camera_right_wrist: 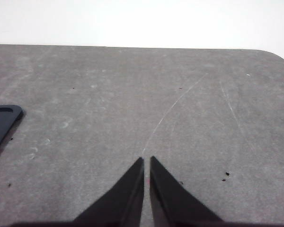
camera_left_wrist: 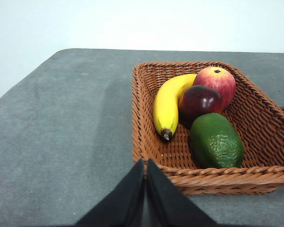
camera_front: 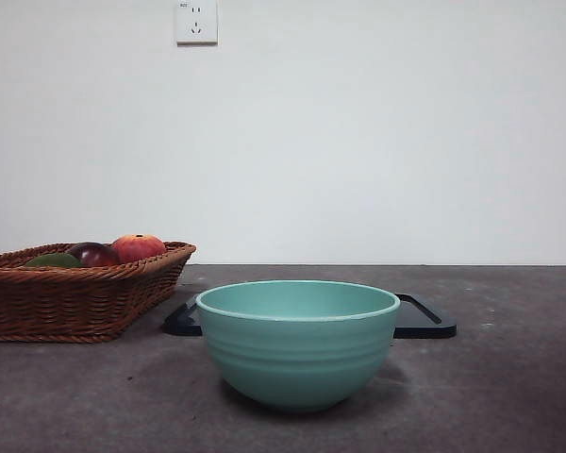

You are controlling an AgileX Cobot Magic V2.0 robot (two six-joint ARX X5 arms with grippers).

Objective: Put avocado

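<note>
Here the dull dark-green, egg-shaped avocado [camera_left_wrist: 216,142] lies inside the brown woven wicker basket [camera_left_wrist: 146,137], at its near end, touching the dark maroon round fruit [camera_left_wrist: 200,100]. Beyond that sit a red-orange apple-like fruit [camera_left_wrist: 217,80] and a yellow banana [camera_left_wrist: 168,102]. The left gripper [camera_left_wrist: 145,163] hangs just outside the basket's near rim, jaws together, holding nothing. Well away from the basket, the right gripper [camera_right_wrist: 147,161] is over bare grey tabletop [camera_right_wrist: 180,104], jaws nearly touching. A pale turquoise ceramic bowl [camera_front: 298,342] stands beside the basket, a flat black tray [camera_front: 424,321] behind it.

Avocado [camera_left_wrist: 216,141] lies in the wicker basket [camera_left_wrist: 146,132] beside a banana [camera_left_wrist: 167,103]; left gripper [camera_left_wrist: 145,165] closed, empty
</note>
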